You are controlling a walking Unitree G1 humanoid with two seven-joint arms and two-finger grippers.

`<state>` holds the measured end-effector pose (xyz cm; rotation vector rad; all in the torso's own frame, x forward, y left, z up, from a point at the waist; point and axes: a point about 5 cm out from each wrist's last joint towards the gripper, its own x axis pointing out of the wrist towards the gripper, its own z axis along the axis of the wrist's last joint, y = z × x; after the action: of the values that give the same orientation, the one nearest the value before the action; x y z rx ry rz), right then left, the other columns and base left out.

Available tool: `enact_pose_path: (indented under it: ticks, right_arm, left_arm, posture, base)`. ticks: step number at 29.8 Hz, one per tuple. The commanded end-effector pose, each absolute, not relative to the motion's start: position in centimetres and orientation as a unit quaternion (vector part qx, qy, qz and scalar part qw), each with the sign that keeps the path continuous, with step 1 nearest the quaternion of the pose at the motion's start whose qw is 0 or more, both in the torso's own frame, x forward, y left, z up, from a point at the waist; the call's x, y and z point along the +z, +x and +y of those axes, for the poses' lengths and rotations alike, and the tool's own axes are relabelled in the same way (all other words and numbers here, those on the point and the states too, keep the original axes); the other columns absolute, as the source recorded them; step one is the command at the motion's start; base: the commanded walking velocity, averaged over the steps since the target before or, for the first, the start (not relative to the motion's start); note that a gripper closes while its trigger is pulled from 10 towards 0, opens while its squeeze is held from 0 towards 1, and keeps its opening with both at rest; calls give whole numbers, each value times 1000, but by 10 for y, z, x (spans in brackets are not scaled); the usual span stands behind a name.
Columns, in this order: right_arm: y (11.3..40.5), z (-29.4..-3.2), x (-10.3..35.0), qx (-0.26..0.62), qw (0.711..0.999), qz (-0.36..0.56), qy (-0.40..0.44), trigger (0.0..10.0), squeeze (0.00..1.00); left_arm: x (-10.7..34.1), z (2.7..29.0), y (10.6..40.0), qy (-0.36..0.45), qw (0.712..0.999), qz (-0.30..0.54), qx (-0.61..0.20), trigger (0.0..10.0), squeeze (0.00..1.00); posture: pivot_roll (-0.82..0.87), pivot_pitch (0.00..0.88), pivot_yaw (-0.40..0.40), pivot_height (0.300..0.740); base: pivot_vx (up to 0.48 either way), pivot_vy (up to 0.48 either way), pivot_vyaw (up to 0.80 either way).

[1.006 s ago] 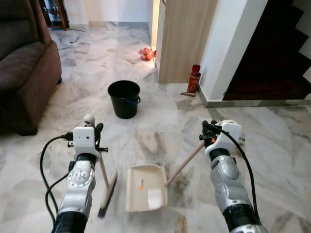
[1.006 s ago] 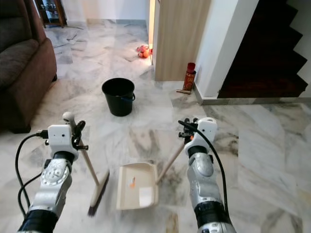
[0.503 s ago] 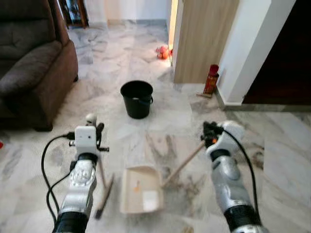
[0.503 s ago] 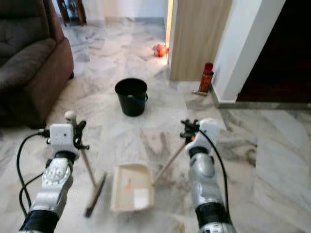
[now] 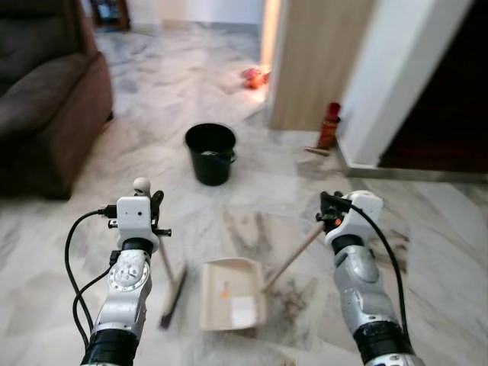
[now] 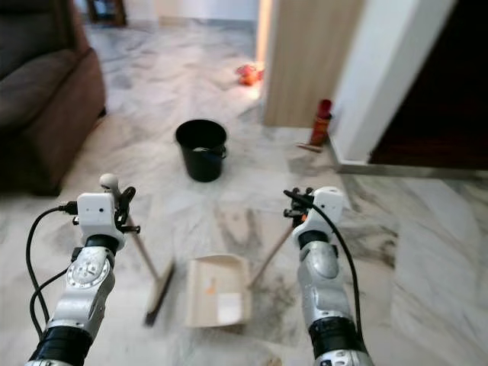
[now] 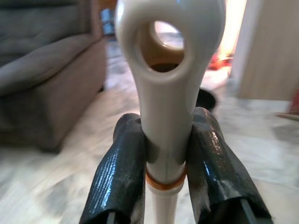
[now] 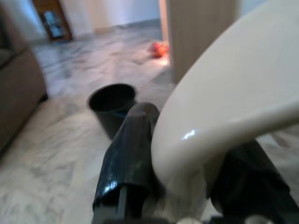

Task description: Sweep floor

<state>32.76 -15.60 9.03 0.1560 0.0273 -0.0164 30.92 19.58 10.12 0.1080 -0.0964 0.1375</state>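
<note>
I am standing on the marble floor (image 5: 427, 229) with the black bucket (image 5: 210, 152) far ahead, my left tool (image 7: 161, 163) clamping the broom (image 5: 171, 282) just under its knob and my right tool (image 5: 329, 213) closing on the dustpan (image 5: 232, 293) handle. The pan is lying near me between my arms, the brush head just left of it. I am judging that the orange scrap (image 5: 223, 288) could slide out if I tilt the pan, or the slanting broom could twist in my fingers (image 7: 119, 182).

Left gripper (image 7: 167, 154) clamped on cream broom handle (image 7: 169, 88) – hanging hole at its tip. Behind: brown sofa (image 7: 46, 74), black bucket (image 7: 205, 99), marble floor (image 7: 280, 154).
</note>
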Motion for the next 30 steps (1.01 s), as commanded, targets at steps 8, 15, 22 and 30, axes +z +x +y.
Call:
enact_pose_path:
  ticks: [8, 15, 22, 30]
  right_arm:
    - [330, -158, 103, -11, 994, -18, 110, 10000, 0]
    - [330, -158, 102, -11, 994, -16, 107, 10000, 0]
    - [331, -155, 103, -3, 995, -17, 96, 10000, 0]
    - [331, -152, 104, 4, 995, -22, 102, 10000, 0]
  left_arm:
    - [111, 193, 313, 65, 993, -68, 66, 10000, 0]
    - [110, 192, 314, 65, 994, -67, 64, 10000, 0]
    - [110, 192, 314, 65, 994, -67, 63, 10000, 0]
    - [109, 192, 314, 67, 994, -65, 63, 10000, 0]
  posture:
    - [28, 28, -41, 740]
    - [26, 21, -39, 740]
    - [25, 14, -38, 740]
    - [29, 0, -36, 740]
  base:
    - [273, 0, 0]
    - [274, 0, 0]
    - [278, 0, 0]
    - [281, 0, 600]
